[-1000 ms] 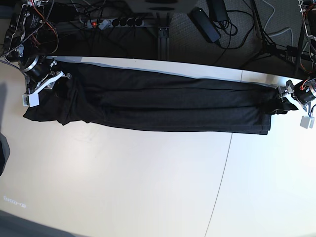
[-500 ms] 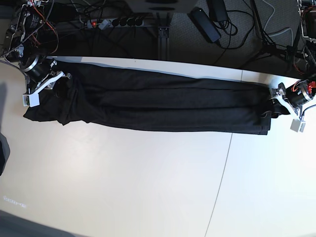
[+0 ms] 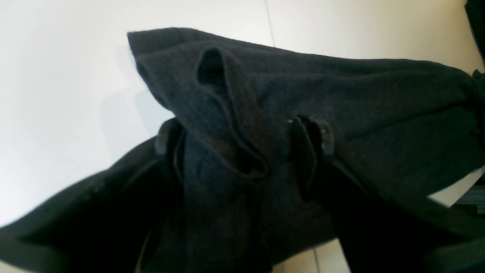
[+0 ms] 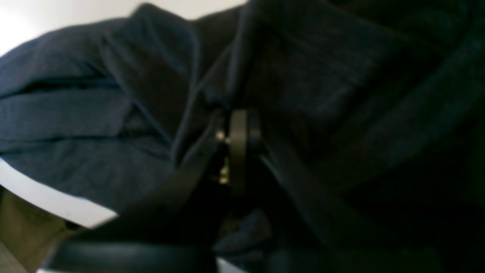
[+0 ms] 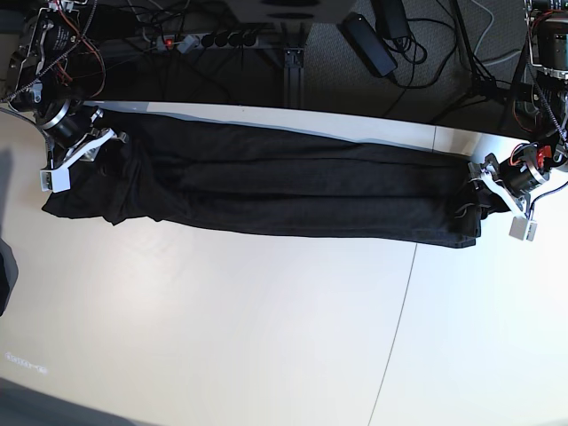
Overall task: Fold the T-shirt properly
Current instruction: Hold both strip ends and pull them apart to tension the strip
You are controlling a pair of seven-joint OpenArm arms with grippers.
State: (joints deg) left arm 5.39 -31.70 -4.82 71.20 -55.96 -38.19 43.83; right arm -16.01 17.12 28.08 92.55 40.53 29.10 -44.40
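Left wrist view: T-shirt [image 3: 341,98], dark knit, bunched end raised off the white desk [image 3: 57,76]. Left gripper [image 3: 242,151], jaws set apart, a loose fold of cloth between them; whether the pads press it, cannot tell. Risk: the fold slides out under pull.

Right wrist view: T-shirt [image 4: 94,113] fills the frame in stacked pleats. Right gripper [image 4: 238,148], jaws together, cloth apparently nipped. Risk: only some layers caught, so the lower ones lag.

Base view: T-shirt [image 5: 284,191] lies as a long narrow band along the far edge of the desk [image 5: 266,337], grippers at either end. Risk: uneven pull skews the band; the bunched corner near the right gripper [image 5: 75,151] sets a crease.
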